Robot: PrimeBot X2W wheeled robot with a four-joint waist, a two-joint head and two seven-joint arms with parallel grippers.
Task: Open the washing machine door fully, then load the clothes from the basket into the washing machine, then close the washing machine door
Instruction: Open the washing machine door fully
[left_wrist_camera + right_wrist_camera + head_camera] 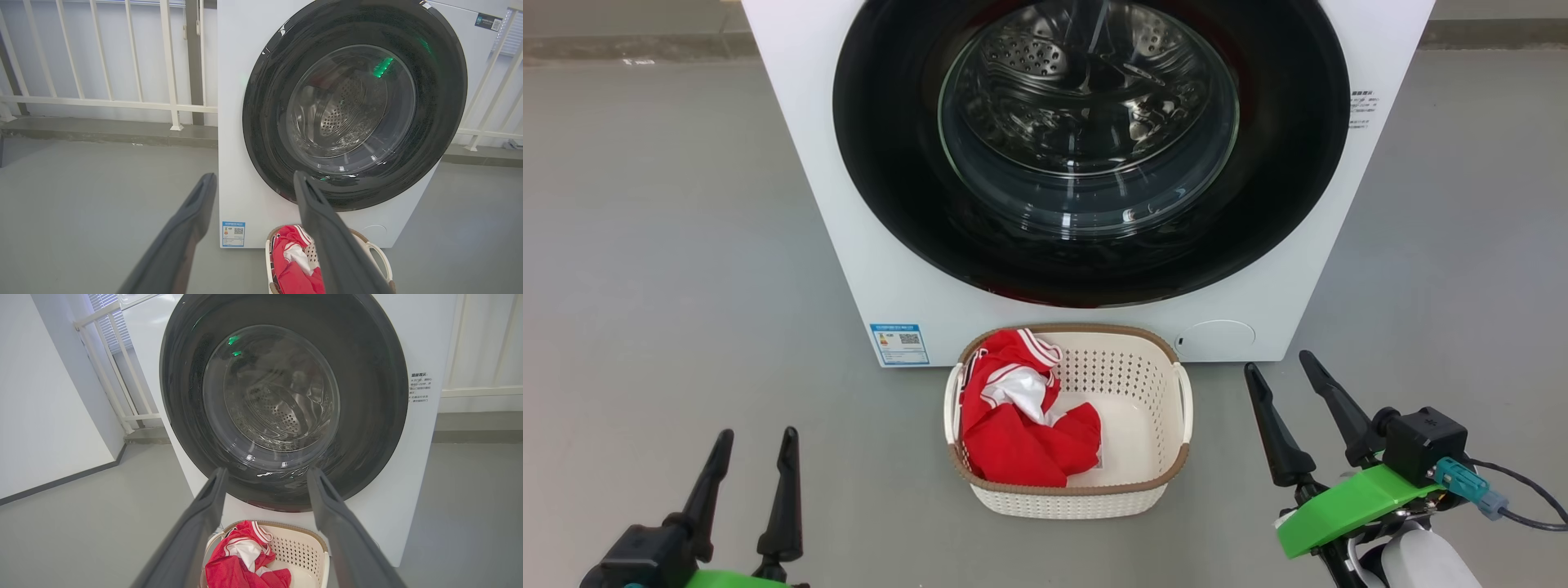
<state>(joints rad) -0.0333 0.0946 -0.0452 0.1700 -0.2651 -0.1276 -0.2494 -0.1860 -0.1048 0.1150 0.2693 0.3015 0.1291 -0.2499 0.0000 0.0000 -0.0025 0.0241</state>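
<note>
- Head view: washing machine door point(1090, 139) shut; opening step not begun.
- Clothes point(1013, 441) in basket point(1078, 502), just before the washing machine point(849, 269).
- Left gripper point(757, 433), right gripper point(1276, 361): fingers spread wide, empty.
- Next, likely: catch door's edge, swing outward.

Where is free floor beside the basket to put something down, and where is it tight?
Free: floor left of the basket, toward the left gripper; floor right of it, up to the right gripper. Tight: between basket and washing machine; the clothes fill the basket's left half.
</note>
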